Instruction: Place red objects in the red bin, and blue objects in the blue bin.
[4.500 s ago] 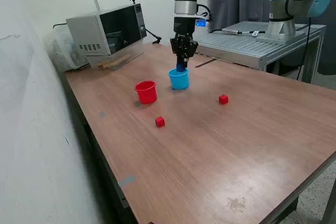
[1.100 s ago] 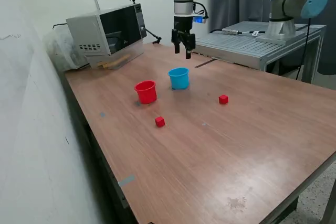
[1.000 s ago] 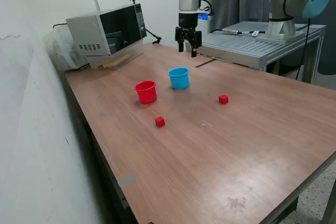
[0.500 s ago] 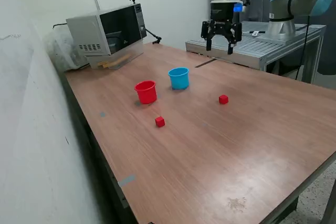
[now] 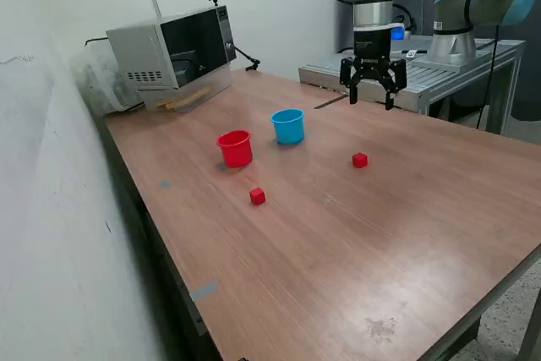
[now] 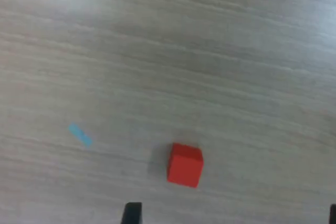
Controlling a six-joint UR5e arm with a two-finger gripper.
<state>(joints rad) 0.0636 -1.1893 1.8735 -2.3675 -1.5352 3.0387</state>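
The claw (image 5: 373, 95) hangs with its jaws spread wide and empty, above the worktop (image 5: 406, 234) toward its far edge. One red cube (image 5: 360, 160) lies just nearer than the claw; the wrist view shows it (image 6: 185, 164) off-centre. A clean pick likely means centring over the cube, squaring the jaws to its faces, then descending. The other red cube (image 5: 257, 196) sits near the red cup (image 5: 235, 148), beside the blue cup (image 5: 288, 125).

We saw one red cube (image 6: 185, 164) resting on the wood-grain table (image 6: 210, 51), its picture slightly blurred. A small light blue strip (image 6: 80, 134) lay flat on the table at about ten o'clock from the cube. Two dark fingertips (image 6: 132, 213) showed at the frame's edge, set wide apart.
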